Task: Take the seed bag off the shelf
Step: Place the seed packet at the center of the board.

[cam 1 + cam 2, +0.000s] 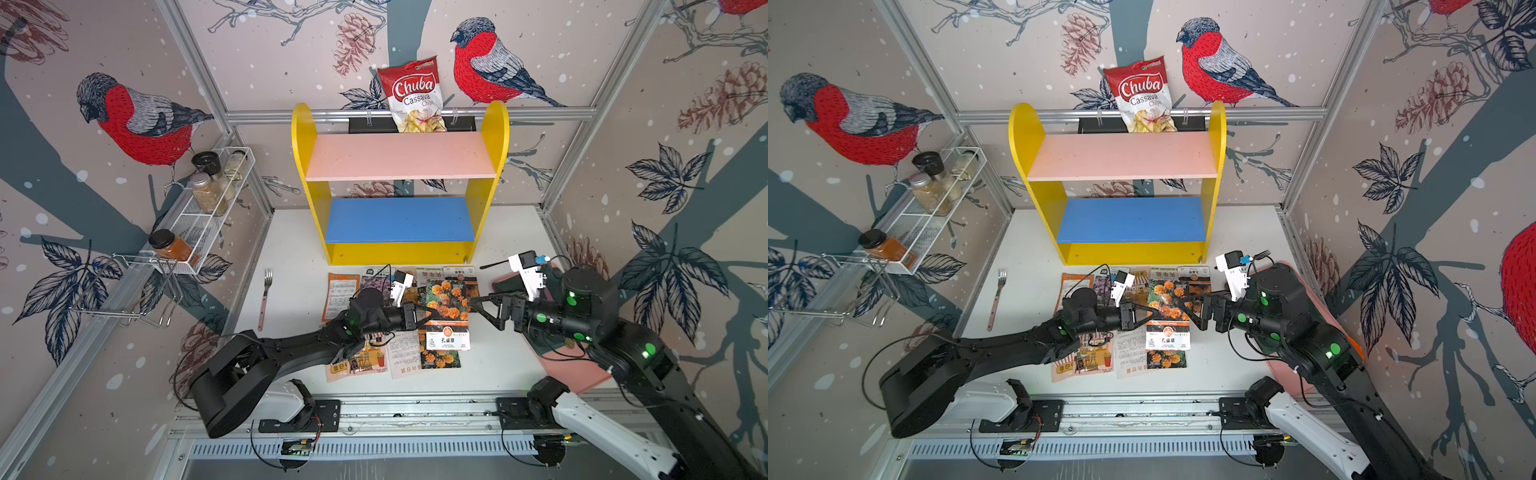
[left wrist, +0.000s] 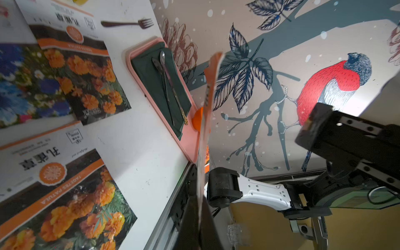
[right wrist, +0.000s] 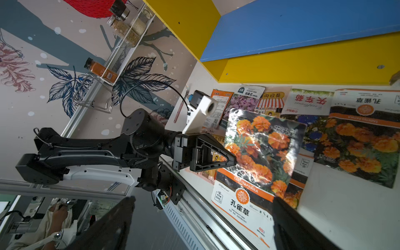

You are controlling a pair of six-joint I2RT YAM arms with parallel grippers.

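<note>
Top views both put your left end effector (image 1: 429,316) clamped on the left edge of the marigold seed bag (image 1: 448,316). The bag is off the shelf (image 1: 399,220). It hangs in the air on the shelf's near side, face up to the camera, picture end far, white label end near. Under it, a spread of other seed packets (image 1: 340,291) lies flat on the surface (image 1: 498,361), between the shelf's yellow base and the near rail.

Right wrist view confirms the grip: closed jaws pinch the bag (image 3: 259,151) at its edge, and the foil catches glare. Left wrist view sees the same bag (image 2: 207,97) edge-on, rising out of the pinched jaws.

Your right end effector (image 1: 480,311) sits at the bag's right edge with jaws spread wide. Right wrist view shows both fingers (image 3: 112,227) far apart, with the bag out ahead of them. Can't tell whether either finger touches the bag.

Rest of the scene:
- A fork (image 1: 266,297) lies on the surface, left of the packets.
- A pink tray (image 1: 573,370) sits at right under the right arm, carrying a dark green cloth (image 2: 147,82) with cutlery on it.
- A chips bag (image 1: 415,95) is up behind the shelf's top.
- A wire spice rack (image 1: 212,199) is on the left wall.
</note>
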